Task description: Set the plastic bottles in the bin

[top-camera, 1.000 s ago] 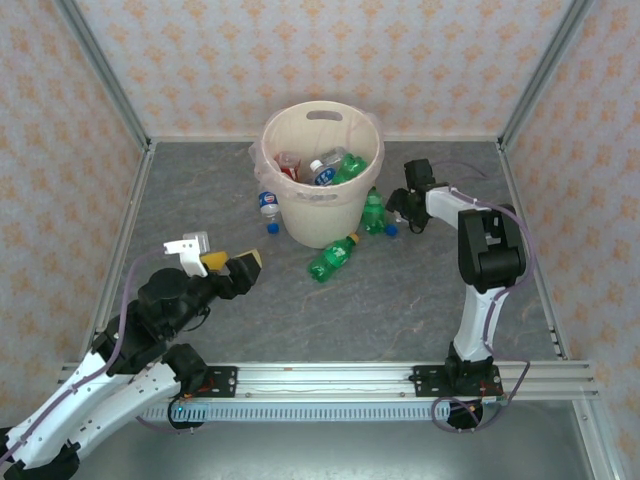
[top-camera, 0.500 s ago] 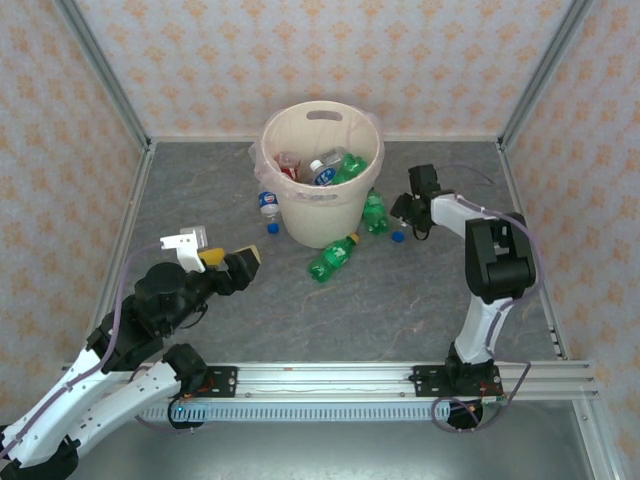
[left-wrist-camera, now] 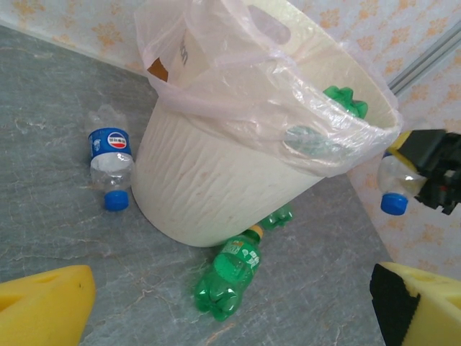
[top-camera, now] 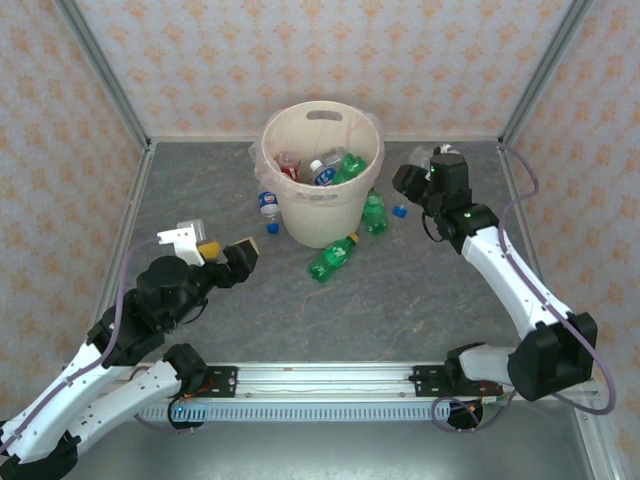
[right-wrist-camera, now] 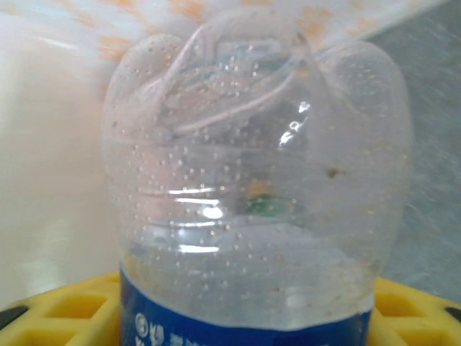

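Lifted from the table (top-camera: 400, 300), right fingers (right-wrist-camera: 65, 317) pinch the clear bottle (right-wrist-camera: 256, 194) beside the bin (top-camera: 320, 215); left fingers (left-wrist-camera: 43, 306) stand spread.

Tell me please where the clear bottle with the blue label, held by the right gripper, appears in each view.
Top external: the clear bottle hangs cap down in the right gripper, just right of the bin.
Left wrist: at the right edge, cap down, beside the bin's rim.
Right wrist: close up in the middle, blue label at the bottom.
Shared landmark: the bin.
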`<control>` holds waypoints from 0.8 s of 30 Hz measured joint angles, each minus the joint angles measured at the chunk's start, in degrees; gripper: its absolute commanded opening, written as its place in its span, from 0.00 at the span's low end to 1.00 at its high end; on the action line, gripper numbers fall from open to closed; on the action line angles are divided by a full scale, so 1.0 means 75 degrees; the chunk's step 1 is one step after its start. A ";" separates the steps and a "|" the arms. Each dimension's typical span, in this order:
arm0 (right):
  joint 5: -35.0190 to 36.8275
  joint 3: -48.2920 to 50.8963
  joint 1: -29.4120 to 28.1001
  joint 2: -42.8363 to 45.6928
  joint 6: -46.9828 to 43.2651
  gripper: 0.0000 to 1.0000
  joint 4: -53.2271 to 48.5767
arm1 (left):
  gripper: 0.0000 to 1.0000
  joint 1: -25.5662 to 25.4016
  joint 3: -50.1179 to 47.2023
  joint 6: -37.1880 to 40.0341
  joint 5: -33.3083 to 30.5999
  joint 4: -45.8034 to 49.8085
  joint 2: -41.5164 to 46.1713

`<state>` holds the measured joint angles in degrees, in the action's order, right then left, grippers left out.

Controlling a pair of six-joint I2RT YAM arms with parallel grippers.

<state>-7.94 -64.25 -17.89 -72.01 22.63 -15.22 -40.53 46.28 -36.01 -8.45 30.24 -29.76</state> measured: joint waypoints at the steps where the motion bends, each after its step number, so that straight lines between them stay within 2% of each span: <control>1: 0.0047 -0.0169 -0.0213 0.0067 0.0000 0.57 0.0006 | 0.99 0.0000 0.0012 0.0000 0.0003 0.0000 -0.0003; 5: 0.0245 -0.1003 -0.1058 0.0099 0.0009 0.57 0.0032 | 0.99 0.0000 0.0012 -0.0003 0.0003 0.0000 0.0000; 9: 0.0411 -0.2107 -0.1696 -0.0347 0.0032 0.57 0.0099 | 0.99 0.0000 0.0070 -0.0003 0.0003 0.0020 -0.0003; 15: 0.0603 -0.3558 -0.2145 -0.1690 0.0032 0.58 0.0169 | 0.99 0.0000 0.0382 -0.0003 -0.0047 0.0087 0.0000; 19: 0.0758 -0.3937 -0.2282 -0.2396 0.0041 0.59 0.0073 | 0.99 0.0000 0.0533 -0.0003 -0.0137 0.0233 0.0000; 22: 0.0930 -0.4392 -0.2311 -0.2929 0.0117 0.69 -0.0026 | 0.99 0.0000 0.0653 -0.0009 -0.0140 0.0423 -0.0003; 24: 0.0979 -0.4663 -0.2311 -0.3241 0.0146 0.85 -0.0067 | 0.99 0.0000 0.0723 -0.0009 -0.0140 0.0495 -0.0003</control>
<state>-0.60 -99.22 -35.22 -96.31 23.73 -15.73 -40.53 51.70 -36.07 -9.50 33.95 -29.78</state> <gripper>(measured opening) 0.742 0.991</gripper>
